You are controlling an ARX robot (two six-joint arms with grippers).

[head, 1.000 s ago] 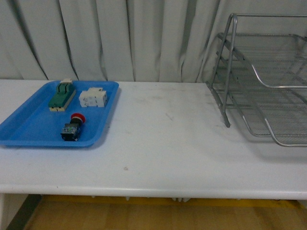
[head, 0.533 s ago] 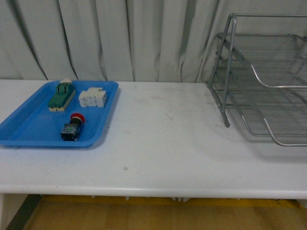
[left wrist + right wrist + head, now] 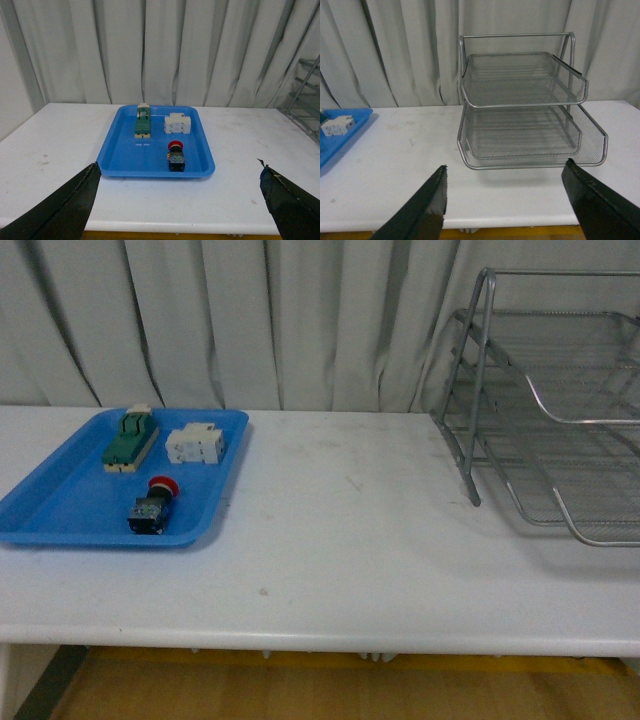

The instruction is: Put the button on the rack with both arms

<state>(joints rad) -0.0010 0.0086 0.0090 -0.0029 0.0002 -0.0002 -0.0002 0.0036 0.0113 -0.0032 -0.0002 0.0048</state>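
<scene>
- White table (image 3: 350,540) w/ grey curtain (image 3: 300,320) behind.
- Button (image 3: 153,506) lies in blue tray (image 3: 60,510), near its front edge, well apart from rack (image 3: 560,420).
- Left gripper (image 3: 178,170) is spread wide & holds nothing. Right gripper (image 3: 505,167) is spread wide too, facing the rack.
- Risk: button is small w/ a round cap, so it may slip or roll from a grab. White block (image 3: 194,445) sits near & may get bumped.

You've got a white table (image 3: 350,540) w/ faint scuffs, spanning left to right, near edge rounded. Far side: pale grey pleated curtain (image 3: 300,320) across the whole bkgd. Below the near edge: wood-tone floor (image 3: 300,690) & a yellow strip (image 3: 300,653). Light's soft, even.
</scene>
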